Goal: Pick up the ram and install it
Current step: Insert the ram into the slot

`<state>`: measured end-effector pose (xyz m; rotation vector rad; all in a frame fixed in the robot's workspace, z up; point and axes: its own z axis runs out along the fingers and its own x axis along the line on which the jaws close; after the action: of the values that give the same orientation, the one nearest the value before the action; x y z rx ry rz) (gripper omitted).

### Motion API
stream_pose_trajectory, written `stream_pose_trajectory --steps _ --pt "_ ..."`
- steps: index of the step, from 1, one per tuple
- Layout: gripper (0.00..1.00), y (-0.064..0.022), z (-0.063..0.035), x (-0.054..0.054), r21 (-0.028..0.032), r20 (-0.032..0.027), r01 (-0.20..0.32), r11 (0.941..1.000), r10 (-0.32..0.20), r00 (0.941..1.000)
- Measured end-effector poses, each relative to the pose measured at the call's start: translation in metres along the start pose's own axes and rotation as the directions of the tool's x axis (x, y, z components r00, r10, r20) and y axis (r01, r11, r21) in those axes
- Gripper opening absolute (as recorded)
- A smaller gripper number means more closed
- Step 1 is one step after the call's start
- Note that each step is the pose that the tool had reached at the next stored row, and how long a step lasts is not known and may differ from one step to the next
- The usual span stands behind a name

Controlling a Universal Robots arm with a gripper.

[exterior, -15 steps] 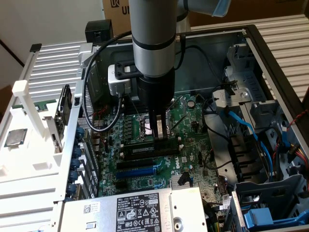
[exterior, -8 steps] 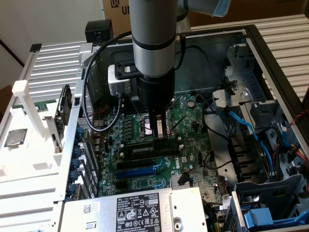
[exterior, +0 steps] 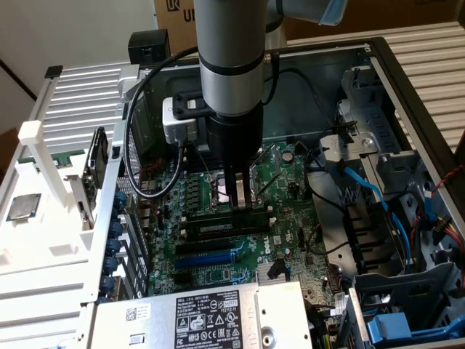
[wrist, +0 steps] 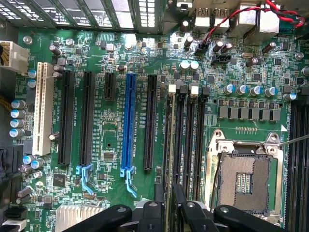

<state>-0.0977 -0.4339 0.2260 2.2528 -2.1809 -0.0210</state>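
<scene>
The ram (exterior: 221,227) is a dark green strip with a white label, standing on edge in a black memory slot on the motherboard (exterior: 290,182), inside the open computer case. In the wrist view the ram (wrist: 169,145) shows as a thin edge running along the slot beside the other black slots (wrist: 190,140). My gripper (exterior: 237,206) hangs straight down over its middle. Its black fingers (wrist: 157,205) sit on either side of the strip, slightly apart from it, so the gripper (wrist: 169,205) is open around the ram.
The open processor socket (wrist: 244,181) lies just beside the memory slots. A blue expansion slot (wrist: 129,121) and black ones run parallel. Blue cables (exterior: 370,196) and drive cages fill the exterior view's right, the power supply (exterior: 203,313) the front. A silver chip (exterior: 23,207) rests on the white fixture at its left.
</scene>
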Motion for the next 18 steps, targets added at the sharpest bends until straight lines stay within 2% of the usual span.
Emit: stream_pose_trajectory --steps 15,18 --pt "0.22 0.0013 -0.0129 0.0 0.0 0.0001 0.0 1.0 0.0 1.0" --pt "0.22 0.0013 -0.0131 0.0 0.0 0.0002 0.0 1.0 0.0 1.0"
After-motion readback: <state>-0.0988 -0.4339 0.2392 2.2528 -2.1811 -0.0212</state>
